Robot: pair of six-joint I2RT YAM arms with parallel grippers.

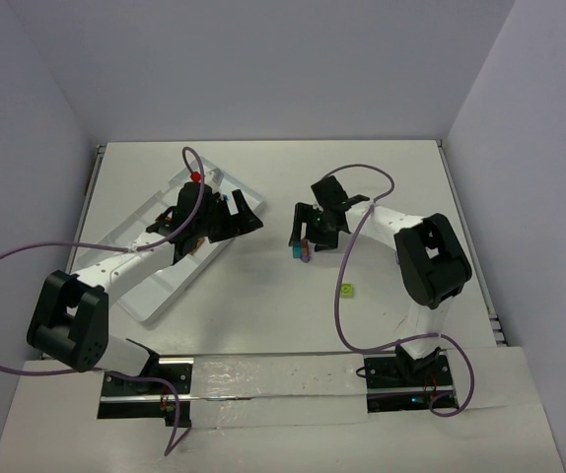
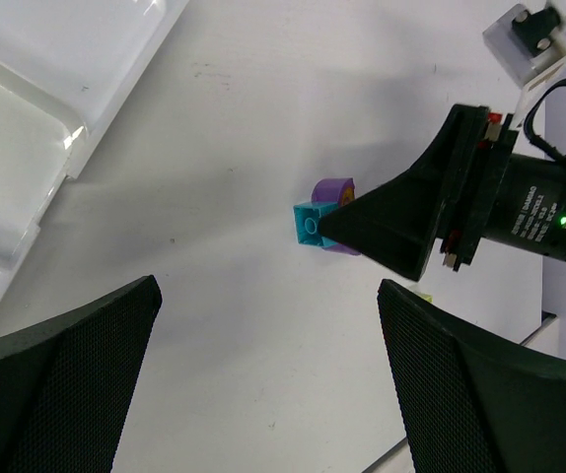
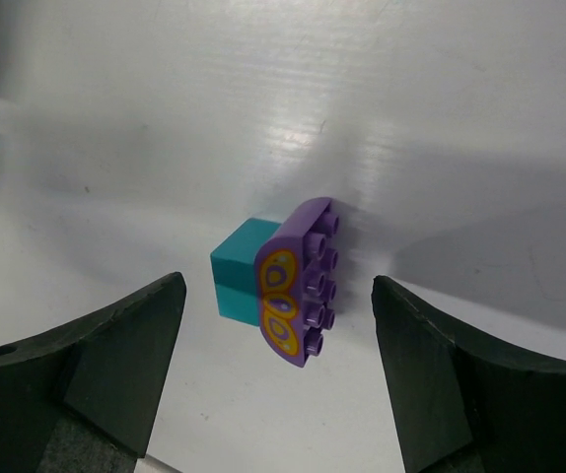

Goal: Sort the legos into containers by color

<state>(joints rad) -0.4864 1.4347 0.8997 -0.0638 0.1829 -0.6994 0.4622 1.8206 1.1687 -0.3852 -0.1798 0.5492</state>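
Spacing told the story: black two-finger right gripper (image 1: 310,235) hung over a pair of touching bricks with its jaws spread wide either side, nothing pinched, likely lined up to come down on them. Small teal square plastic brick (image 3: 236,278) sat on the white table (image 1: 382,177), pressed against a purple rounded studded plastic brick (image 3: 308,286) tipped on its side, studs facing sideways, orange-yellow print on one face. Pair lay just right of the flat white plastic compartment tray (image 1: 160,296), outside it. Black left gripper (image 1: 232,217) hovered at the tray's far end, jaws also spread and empty, probably on standby. Tiny lime green brick (image 1: 347,290) lay alone nearer the bases
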